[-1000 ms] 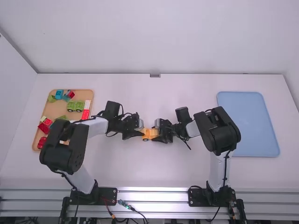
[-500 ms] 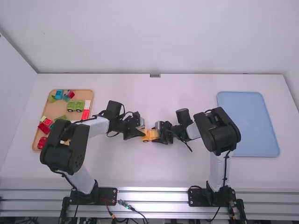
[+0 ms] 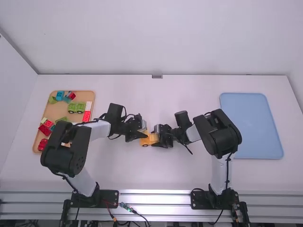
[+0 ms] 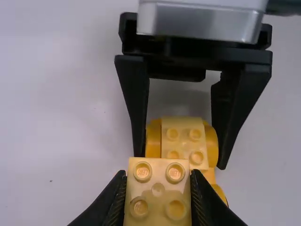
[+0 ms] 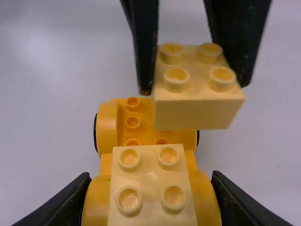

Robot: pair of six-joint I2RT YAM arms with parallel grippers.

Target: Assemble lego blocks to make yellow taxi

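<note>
Yellow taxi point(image 3: 146, 141), part-built: one item, located between my two grippers, near the middle of the white table point(image 3: 118, 175).

Left gripper point(image 3: 144, 135): closed about a pale yellow block point(image 4: 158, 193), four studs on its top. My left wrist view gives this block close up, its studs large between my fingertips; the right wrist view adds its plain side wall and its place above the taxi's far section. Whether block and taxi touch, I cannot tell.

Right gripper point(image 3: 157, 135): grasping the taxi's rounded end, one finger at each side. Left wrist view: both of those fingers, with the taxi between them.

Second pale block point(image 5: 149, 188): seated on the end that my right gripper grasps, four studs showing. Right wrist view adds a studded orange-yellow section point(image 5: 133, 123) beyond it, a dark wheel point(image 5: 95, 133) peeping out at its side. From the high view, the taxi is a small orange-yellow shape.

High view, further holdings: one wooden tray point(image 3: 55, 112), on the table's left, partly beneath my left arm point(image 3: 66, 146), containing a green wheeled piece point(image 3: 76, 108), a blue piece point(image 3: 60, 95), a red piece point(image 3: 42, 144) and other coloured parts; one blue tray point(image 3: 251, 125), on the right, well apart from the taxi.
</note>
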